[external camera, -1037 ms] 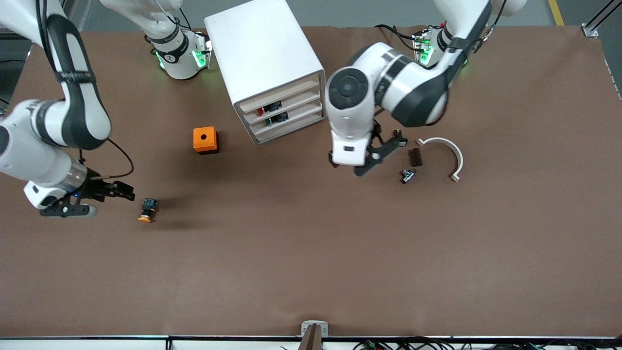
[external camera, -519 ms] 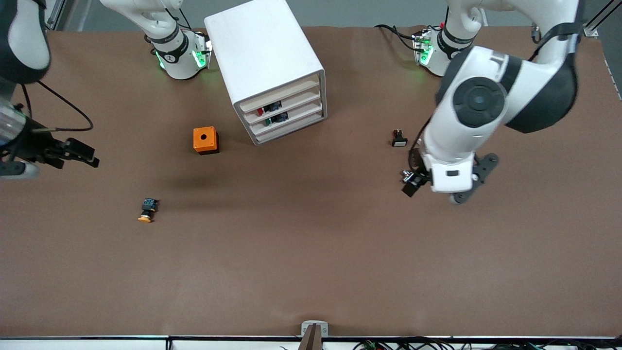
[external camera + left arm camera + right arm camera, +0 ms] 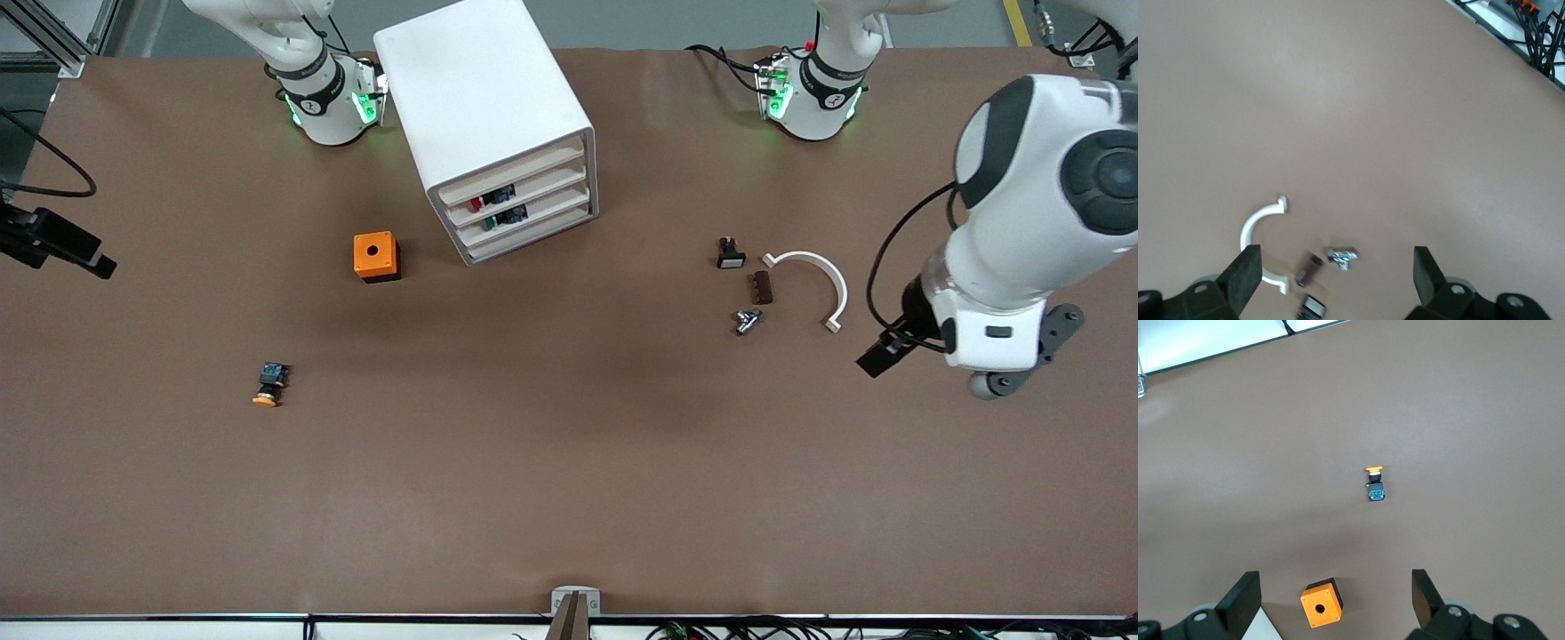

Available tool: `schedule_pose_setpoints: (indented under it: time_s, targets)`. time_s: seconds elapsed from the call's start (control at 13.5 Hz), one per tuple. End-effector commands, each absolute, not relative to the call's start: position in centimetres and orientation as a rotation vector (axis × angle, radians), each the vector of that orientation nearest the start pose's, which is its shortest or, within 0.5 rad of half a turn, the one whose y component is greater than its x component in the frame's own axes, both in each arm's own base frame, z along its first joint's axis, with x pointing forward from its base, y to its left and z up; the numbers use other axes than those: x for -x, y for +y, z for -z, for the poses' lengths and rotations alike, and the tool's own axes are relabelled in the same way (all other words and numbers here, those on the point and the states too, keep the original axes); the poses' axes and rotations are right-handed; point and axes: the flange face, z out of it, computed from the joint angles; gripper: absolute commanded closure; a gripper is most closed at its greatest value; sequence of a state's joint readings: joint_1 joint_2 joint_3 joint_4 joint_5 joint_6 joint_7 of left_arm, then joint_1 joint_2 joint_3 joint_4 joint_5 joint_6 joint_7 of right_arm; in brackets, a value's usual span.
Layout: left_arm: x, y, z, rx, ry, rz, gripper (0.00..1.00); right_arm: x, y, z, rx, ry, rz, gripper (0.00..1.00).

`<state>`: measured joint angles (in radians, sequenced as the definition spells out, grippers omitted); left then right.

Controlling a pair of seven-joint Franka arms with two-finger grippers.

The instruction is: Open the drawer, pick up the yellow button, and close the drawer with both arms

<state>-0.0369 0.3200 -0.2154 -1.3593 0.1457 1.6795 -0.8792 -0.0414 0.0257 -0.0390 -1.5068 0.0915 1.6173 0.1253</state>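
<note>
The white cabinet (image 3: 484,107) stands near the arms' bases. Its uppermost drawer (image 3: 516,172) sits shut, level with the two below. The button (image 3: 269,384), orange cap and black-and-blue body, lies on its side on the bare table, nearer to the front camera than the cabinet; it also shows as the button (image 3: 1374,483). My right gripper (image 3: 1335,582) hangs open and empty high in the air, at the right arm's end. My left gripper (image 3: 1336,262) is open and empty too, up over the small parts at the left arm's end.
An orange cube with a round hole (image 3: 376,256) sits beside the cabinet. Toward the left arm's end lie a black part with a white face (image 3: 731,255), a brown block (image 3: 760,287), a metal piece (image 3: 747,321) and a white arc (image 3: 813,280).
Both arms have swung up and outward to their own ends of the table. The right gripper left the button's side; the left left the cabinet's front. The button has not moved.
</note>
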Motion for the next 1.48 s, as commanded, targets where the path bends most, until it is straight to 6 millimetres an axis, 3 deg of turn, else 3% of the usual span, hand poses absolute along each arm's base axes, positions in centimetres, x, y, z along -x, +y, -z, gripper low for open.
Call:
schedule_pose_setpoints:
  time_s: [0.0,0.15,0.37,0.52,0.74,1.19,1.41]
  targets:
    - [-63.8,-8.8,-57.5,2.967,-0.827,0.130,0.00,-57.1,-3.2,-64.5,3.097,0.281,0.108,0.00]
    - [-63.0,-5.3,-59.6,2.976,-0.764,0.140,0.00,-57.0,-2.8,-64.3,3.119,0.132,0.089,0.00]
    - [-60.9,-0.8,-63.3,2.995,-0.564,0.168,0.00,-56.5,-2.9,-64.3,3.108,0.132,0.060,0.00]
    - [-59.2,0.9,-65.0,3.011,-0.453,0.136,0.00,-56.5,-3.1,-64.3,3.112,0.132,0.060,0.00]
    - [-57.0,1.8,-66.9,3.051,-0.363,0.096,0.00,-56.5,-3.1,-64.2,3.118,0.133,0.058,0.00]
    - [-52.7,1.7,-66.2,3.109,-0.339,0.004,0.00,-56.5,-3.4,-64.1,3.118,0.143,0.058,0.00]
    - [-52.5,1.4,-66.3,3.110,-0.337,0.007,0.00,-56.5,-3.6,-64.1,3.118,0.150,0.053,0.00]
